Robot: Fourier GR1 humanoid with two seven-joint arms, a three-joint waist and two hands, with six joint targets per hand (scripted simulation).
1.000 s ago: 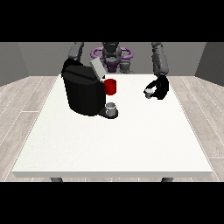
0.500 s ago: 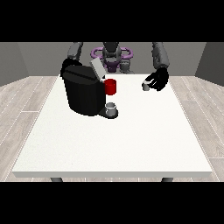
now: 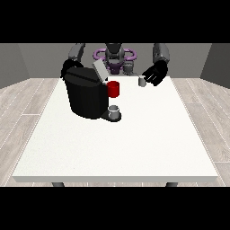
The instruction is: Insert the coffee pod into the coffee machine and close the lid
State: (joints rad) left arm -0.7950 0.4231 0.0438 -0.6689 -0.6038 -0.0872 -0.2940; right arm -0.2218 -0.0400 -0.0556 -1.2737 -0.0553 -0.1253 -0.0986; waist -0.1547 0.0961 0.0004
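A black coffee machine (image 3: 85,96) stands at the table's left, its grey lid (image 3: 99,70) tilted up and open. A red part (image 3: 113,89) sticks out at its front, and a small grey cup (image 3: 114,111) sits on its base. The hand at the view's right (image 3: 152,74) is raised over the table's far edge, its fingers curled round a small grey coffee pod (image 3: 142,81). The pod is right of the machine and apart from it. The hand at the view's left (image 3: 68,66) is behind the machine, mostly hidden.
The white table (image 3: 121,148) spreads wide toward the camera. The robot's torso (image 3: 115,58) stands behind the far edge.
The hand at the view's right has lifted the pod and carried it leftward, toward the machine. The machine and its lid have not moved.
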